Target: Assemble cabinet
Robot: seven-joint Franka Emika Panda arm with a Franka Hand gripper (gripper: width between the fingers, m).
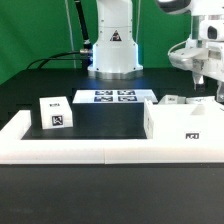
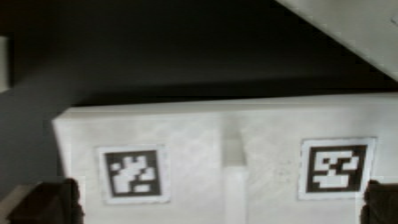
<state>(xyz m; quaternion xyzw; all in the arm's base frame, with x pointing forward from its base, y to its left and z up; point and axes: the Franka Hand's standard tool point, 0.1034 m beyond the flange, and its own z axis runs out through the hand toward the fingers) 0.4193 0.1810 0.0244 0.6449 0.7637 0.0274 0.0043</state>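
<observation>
Hovering spread and empty, the gripper (image 2: 214, 202) has a white part behind the cabinet body (image 2: 214, 135) right beneath it. Likely rigid, light, slick plastic; best pinched across opposite flat walls.

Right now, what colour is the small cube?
The small cube is white, its tag black-and-white; see the exterior view.

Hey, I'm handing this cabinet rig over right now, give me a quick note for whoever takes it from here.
pincer: open, holding nothing, poised over a white part behind the box body.
box body: at the exterior view's right, against the border wall.
small cube: at the exterior view's left, standing apart from the box body.
Done: no parts visibly joined.
Left: grasp a part, then fit the small cube and any other pieces to the box body.
</observation>
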